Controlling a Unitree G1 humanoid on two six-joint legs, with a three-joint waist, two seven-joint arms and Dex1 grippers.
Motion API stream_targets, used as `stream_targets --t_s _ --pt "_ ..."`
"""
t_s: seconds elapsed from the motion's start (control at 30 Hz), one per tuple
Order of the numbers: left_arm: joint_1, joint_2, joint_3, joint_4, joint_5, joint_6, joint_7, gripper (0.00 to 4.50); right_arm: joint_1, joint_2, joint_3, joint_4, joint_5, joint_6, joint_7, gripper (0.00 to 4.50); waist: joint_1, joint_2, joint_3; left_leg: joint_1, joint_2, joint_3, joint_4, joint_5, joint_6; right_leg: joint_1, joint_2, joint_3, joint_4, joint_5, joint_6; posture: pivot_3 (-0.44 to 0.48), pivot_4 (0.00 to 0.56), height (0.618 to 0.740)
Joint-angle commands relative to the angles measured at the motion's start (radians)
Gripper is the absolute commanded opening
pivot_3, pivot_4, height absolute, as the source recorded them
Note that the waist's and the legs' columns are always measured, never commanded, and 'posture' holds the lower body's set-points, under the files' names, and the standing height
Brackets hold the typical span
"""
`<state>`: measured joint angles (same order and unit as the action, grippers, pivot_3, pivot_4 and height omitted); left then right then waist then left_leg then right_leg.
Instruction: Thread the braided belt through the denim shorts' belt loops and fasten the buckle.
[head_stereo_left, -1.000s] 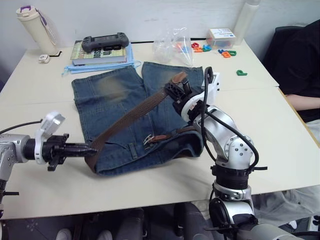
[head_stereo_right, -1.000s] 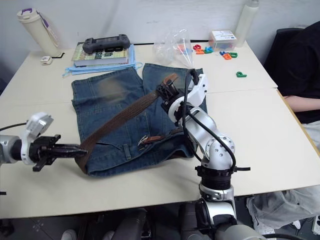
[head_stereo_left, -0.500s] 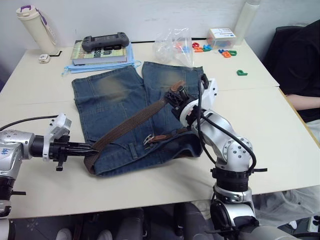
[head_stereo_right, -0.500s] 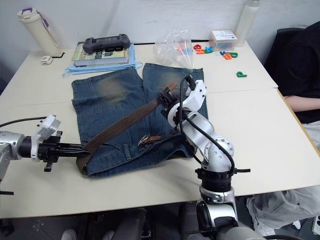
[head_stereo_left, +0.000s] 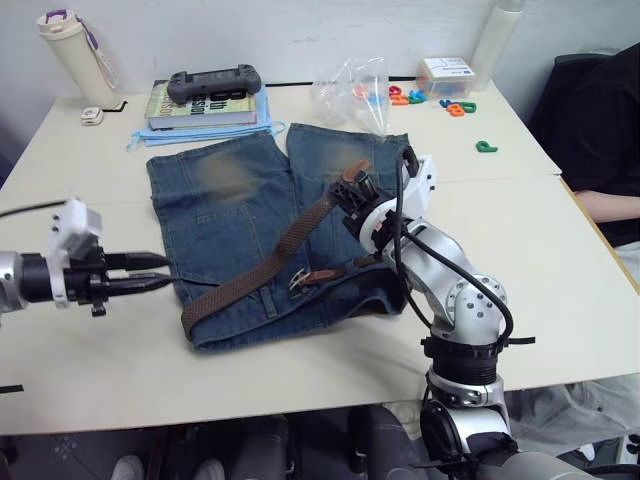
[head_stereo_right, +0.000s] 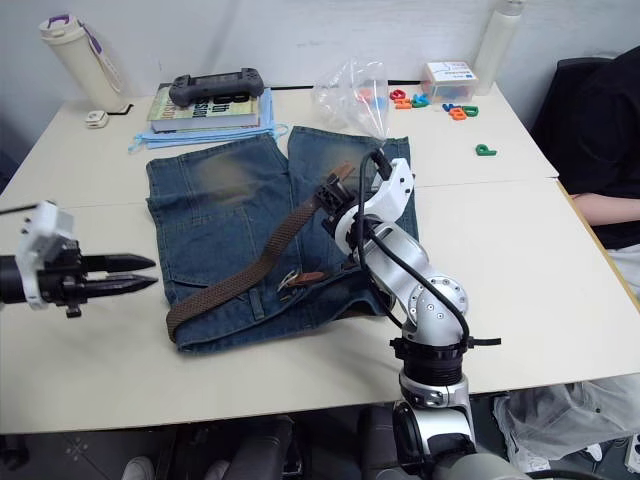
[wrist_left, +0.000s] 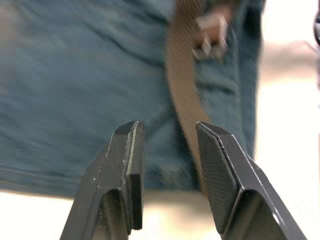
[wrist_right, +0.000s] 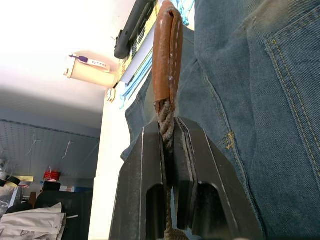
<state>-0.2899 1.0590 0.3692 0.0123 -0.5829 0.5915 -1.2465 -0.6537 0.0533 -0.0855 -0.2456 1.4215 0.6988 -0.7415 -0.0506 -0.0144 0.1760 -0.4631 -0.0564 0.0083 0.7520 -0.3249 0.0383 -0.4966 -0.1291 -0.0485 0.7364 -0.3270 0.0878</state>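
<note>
At a pale table (head_stereo_left: 300, 370), I am reaching my right arm forward over the shorts (head_stereo_left: 240, 215), forearm angled up from a bent elbow, and my right gripper (head_stereo_left: 352, 190) is pinching the belt (head_stereo_left: 290, 245) just below its tan leather tip (wrist_right: 167, 55), fingers clamped tight on the weave. From that grip the belt is sloping down across the denim toward my left and curling in a loop at the waistband's near-left corner. The buckle (head_stereo_left: 303, 278) with its tan tab is lying on the waistband near the middle, beside the strap. I am holding my left arm out level over the table, just off the shorts' left edge, and my left gripper (head_stereo_left: 150, 272) is pointing at the denim with its fingers (wrist_left: 125, 170) parted and nothing between them, clear of the belt. Beyond the shorts a game controller (head_stereo_left: 210, 82) is sitting on a book (head_stereo_left: 200, 105), a plastic bag (head_stereo_left: 350, 90) is lying beside coloured letters (head_stereo_left: 440, 100), and a bottle (head_stereo_left: 72, 55) is standing at the far-left corner.
</note>
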Motion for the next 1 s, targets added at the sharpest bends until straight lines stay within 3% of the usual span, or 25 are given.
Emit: stream_targets --t_s 0.03,0.13,0.23,0.3,0.47,0.63,0.77,1.0 --pt "-0.014 -0.082 0.100 -0.225 -0.343 0.264 0.205 1.90 -0.013 0.005 0.025 -0.050 -0.033 0.004 0.004 0.00 0.000 0.000 0.000 0.000 0.000 0.000 0.000 0.000 0.000 0.000 0.000 0.000 0.000 0.000 0.000 0.000 0.150 0.667" --pt "0.086 -0.203 0.097 -0.359 -0.948 0.391 0.643 1.90 0.000 -0.021 0.058 -0.082 -0.086 0.028 0.041 0.00 -0.003 0.001 0.000 0.001 0.000 0.000 0.000 0.000 0.000 0.001 0.000 0.001 -0.001 0.001 0.002 0.000 0.150 0.667" --pt "0.242 -0.277 -0.002 -0.511 -1.256 0.295 0.972 1.90 0.026 -0.027 0.069 -0.109 -0.107 0.040 0.037 0.00 -0.007 0.000 0.000 0.004 0.000 -0.001 0.000 0.000 0.000 0.003 0.001 0.003 -0.002 0.001 0.002 0.000 0.150 0.667" --pt "0.267 -0.323 -0.082 -0.565 -1.365 0.234 1.106 1.90 0.036 -0.032 0.059 -0.119 -0.112 0.040 0.029 0.00 0.003 0.000 0.000 0.004 0.000 -0.001 0.001 0.000 -0.001 0.002 0.002 0.004 0.000 0.001 0.002 0.000 0.150 0.667" --pt "0.173 -0.541 -0.259 -0.495 -1.389 0.101 1.405 1.90 0.043 -0.005 0.026 -0.136 -0.116 0.007 0.002 0.00 0.029 0.000 -0.001 0.004 -0.002 -0.001 0.008 -0.004 0.007 0.003 0.001 0.005 0.005 0.001 0.002 0.000 0.150 0.667" --pt "0.127 -0.782 -0.331 -0.390 -1.389 0.006 1.664 1.90 0.039 0.057 -0.027 -0.126 -0.065 -0.059 0.015 0.00 0.025 0.000 -0.001 -0.001 -0.002 -0.001 0.017 -0.006 0.009 0.001 0.002 0.005 0.011 0.001 0.001 0.000 0.150 0.667" --pt "0.119 -0.966 -0.301 -0.412 -1.389 -0.039 1.759 1.90 0.034 0.089 -0.041 -0.113 -0.013 -0.075 0.017 0.00 0.023 -0.001 -0.001 -0.005 -0.003 0.000 0.018 -0.006 0.010 -0.003 0.003 0.007 0.013 0.000 0.002 0.000 0.150 0.667" --pt "0.156 -1.081 -0.286 -0.477 -1.389 -0.068 1.803 1.90 0.019 0.143 -0.046 -0.054 0.083 -0.130 0.011 0.00 0.025 -0.001 -0.001 -0.005 -0.002 0.000 0.019 -0.006 0.010 -0.002 0.003 0.006 0.012 0.000 0.002 0.000 0.150 0.667"
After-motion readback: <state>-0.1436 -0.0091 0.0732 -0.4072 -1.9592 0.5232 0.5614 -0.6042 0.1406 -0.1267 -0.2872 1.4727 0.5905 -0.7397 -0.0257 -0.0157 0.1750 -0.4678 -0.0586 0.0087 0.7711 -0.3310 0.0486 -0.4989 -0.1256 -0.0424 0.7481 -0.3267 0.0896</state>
